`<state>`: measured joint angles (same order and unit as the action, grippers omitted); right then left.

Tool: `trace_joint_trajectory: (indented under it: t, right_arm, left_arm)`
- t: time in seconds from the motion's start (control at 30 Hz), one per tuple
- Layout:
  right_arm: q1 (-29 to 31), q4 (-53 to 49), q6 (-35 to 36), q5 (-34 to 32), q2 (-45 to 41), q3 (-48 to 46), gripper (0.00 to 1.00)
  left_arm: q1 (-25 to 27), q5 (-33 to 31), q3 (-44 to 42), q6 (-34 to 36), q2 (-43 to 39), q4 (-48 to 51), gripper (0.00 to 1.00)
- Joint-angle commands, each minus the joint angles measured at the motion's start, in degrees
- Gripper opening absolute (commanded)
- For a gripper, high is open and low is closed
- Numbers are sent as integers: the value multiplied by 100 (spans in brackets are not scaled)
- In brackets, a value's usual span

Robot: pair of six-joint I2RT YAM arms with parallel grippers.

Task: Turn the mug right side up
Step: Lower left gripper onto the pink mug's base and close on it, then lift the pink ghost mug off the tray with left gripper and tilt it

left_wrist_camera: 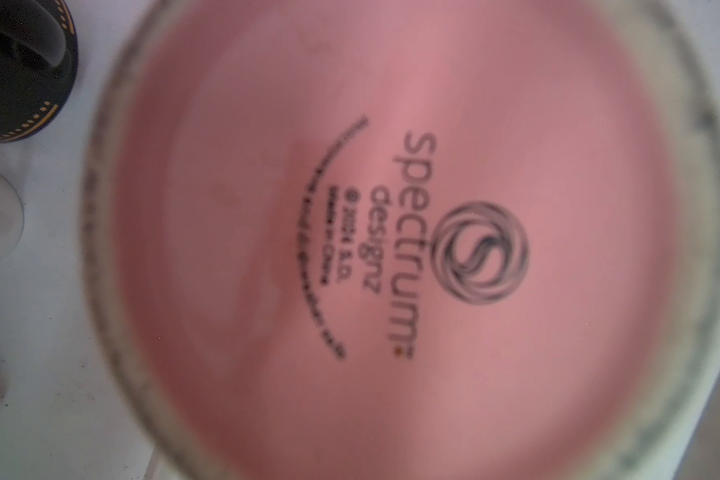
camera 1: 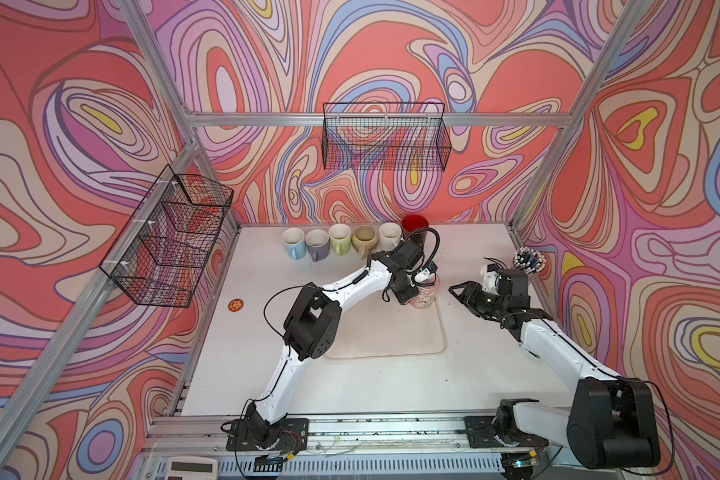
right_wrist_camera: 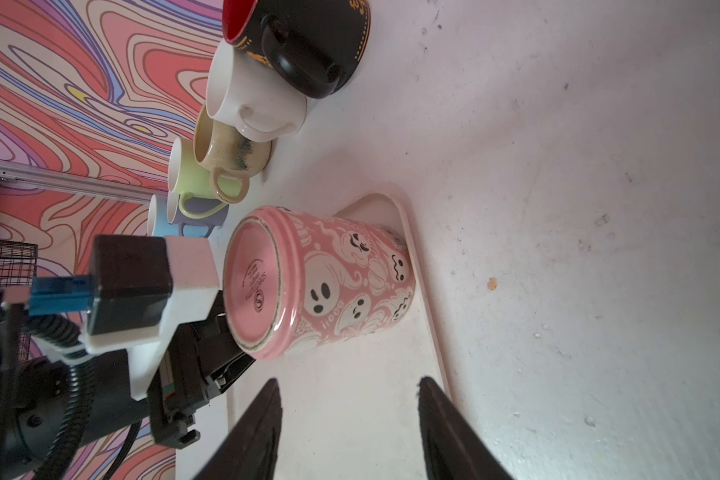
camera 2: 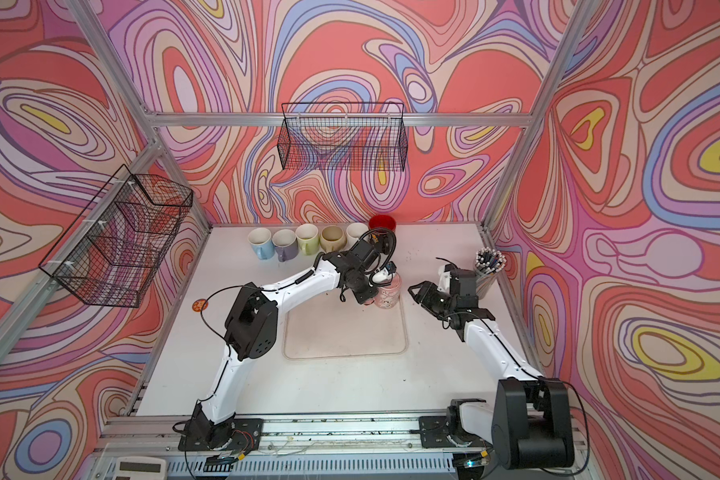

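Observation:
The mug is pink with white ghosts and stands upside down on the far right corner of a pale mat. Its pink base faces up and fills the left wrist view. My left gripper reaches down against the mug's left side. Its fingers are hidden behind the mug, and so is the mug's handle. My right gripper hovers just right of the mug, open with nothing between its fingers.
Several upright mugs line the back edge, from a blue one to a black one with a red inside close behind the left wrist. A cup of pens stands at the right edge. An orange coaster lies on the left.

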<state>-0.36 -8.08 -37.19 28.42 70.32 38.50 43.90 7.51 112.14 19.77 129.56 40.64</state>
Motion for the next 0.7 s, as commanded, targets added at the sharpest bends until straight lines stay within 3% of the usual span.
trace_joint_trajectory:
  t: [0.0,0.67]
  right_arm:
    - [-31,104,-16,5,58,-62,54]
    - [-31,-140,71,155,-51,52,55]
  left_arm:
    - [13,-136,111,34,36,18,0]
    - [-5,451,-1593,-776,-1542,-1104,0]
